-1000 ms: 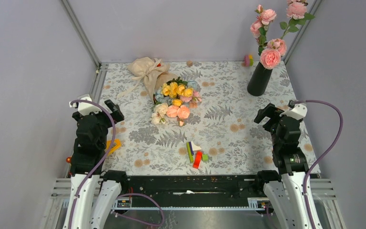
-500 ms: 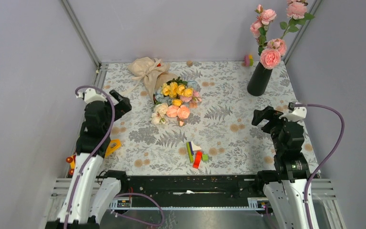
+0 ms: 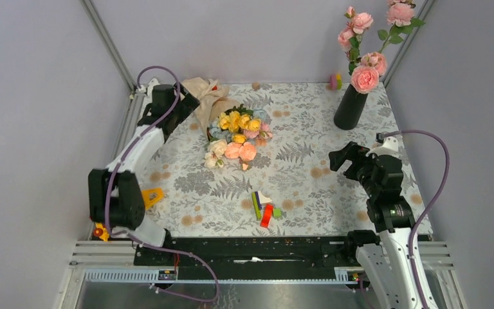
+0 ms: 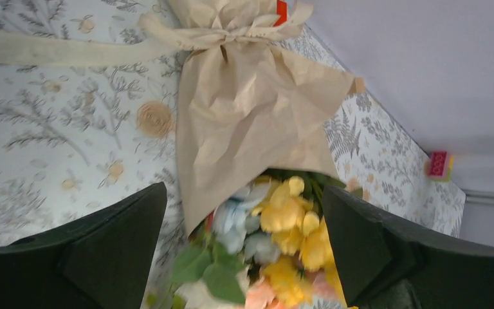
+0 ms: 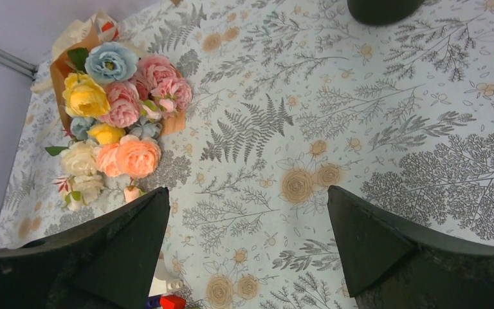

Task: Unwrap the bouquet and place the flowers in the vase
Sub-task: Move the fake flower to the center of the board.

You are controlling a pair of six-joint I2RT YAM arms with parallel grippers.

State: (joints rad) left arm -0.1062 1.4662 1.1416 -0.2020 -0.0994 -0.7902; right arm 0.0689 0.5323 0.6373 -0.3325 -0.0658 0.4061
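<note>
At the far left of the table [image 3: 309, 187], the left gripper [image 3: 181, 106] covered part of the tied end of the bouquet [image 3: 228, 122] in the overhead view. From the left wrist, the nearest blooms were blurred and cut off at the bottom edge. From the right wrist, only the base of the vase [image 3: 350, 106] showed, clipped by the top edge.

The bouquet lay on its side, wrapped in crinkled beige paper. The paper was gathered and knotted with a ribbon [image 4: 51, 48] at the far end. The flowers [image 3: 235, 138] spilled toward the near side in yellow, pink, pale blue and cream. The black vase stood well apart at the far right, holding tall pink roses [image 3: 365, 61].

Both grippers stood wide open and held nothing. Since a second earlier the left arm had reached from the near edge out to the bouquet, its fingers now hovering over the paper. The right gripper [image 3: 344, 156] had edged slightly leftward. The bouquet itself had not moved.
</note>
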